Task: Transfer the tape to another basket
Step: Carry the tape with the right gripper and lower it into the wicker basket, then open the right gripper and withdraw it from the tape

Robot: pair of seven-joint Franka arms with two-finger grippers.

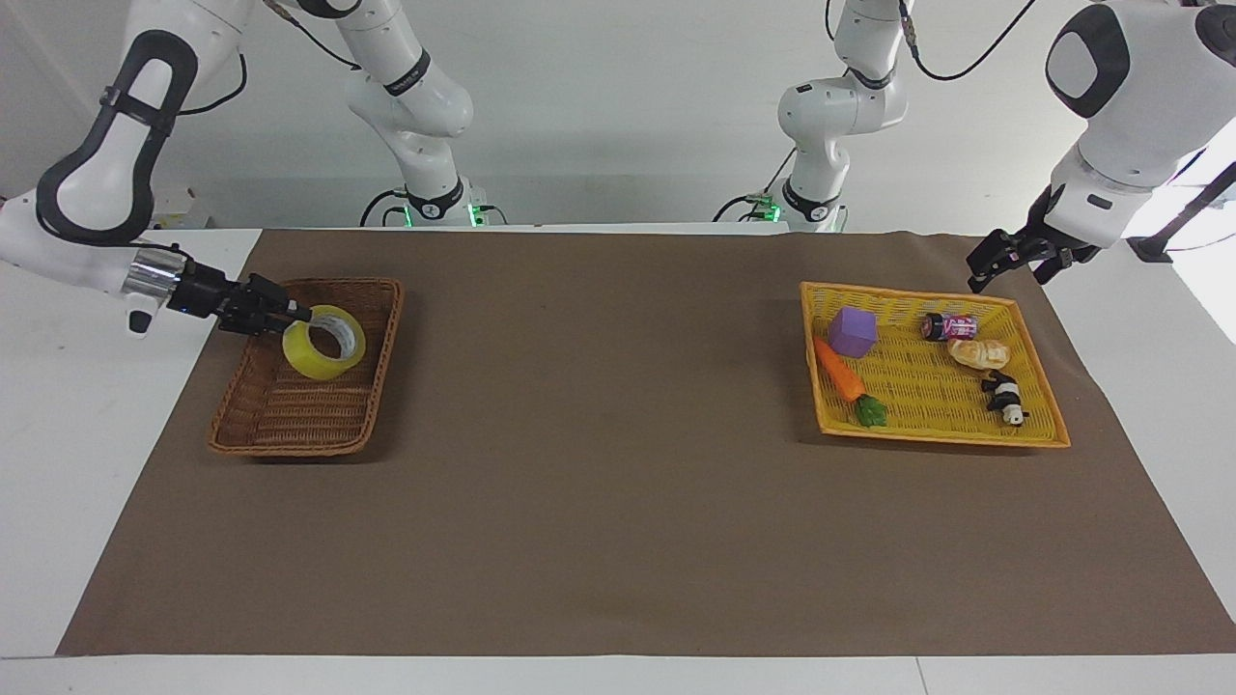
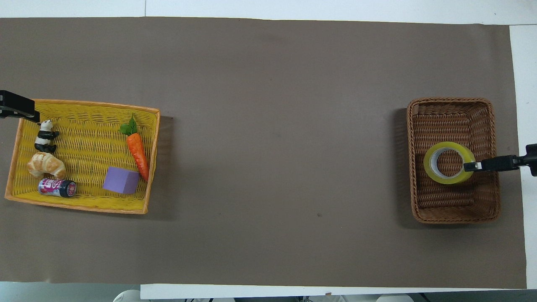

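Note:
The tape, a yellow roll with a pale core, is tilted inside the brown wicker basket at the right arm's end of the table. My right gripper reaches in over the basket's side wall and is shut on the roll's rim. In the overhead view the tape lies over the basket's middle with the right gripper on its edge. My left gripper waits in the air over the corner of the yellow tray and also shows in the overhead view.
The flat yellow tray at the left arm's end holds a carrot, a purple block, a can, a croissant and a panda figure. A brown mat covers the table.

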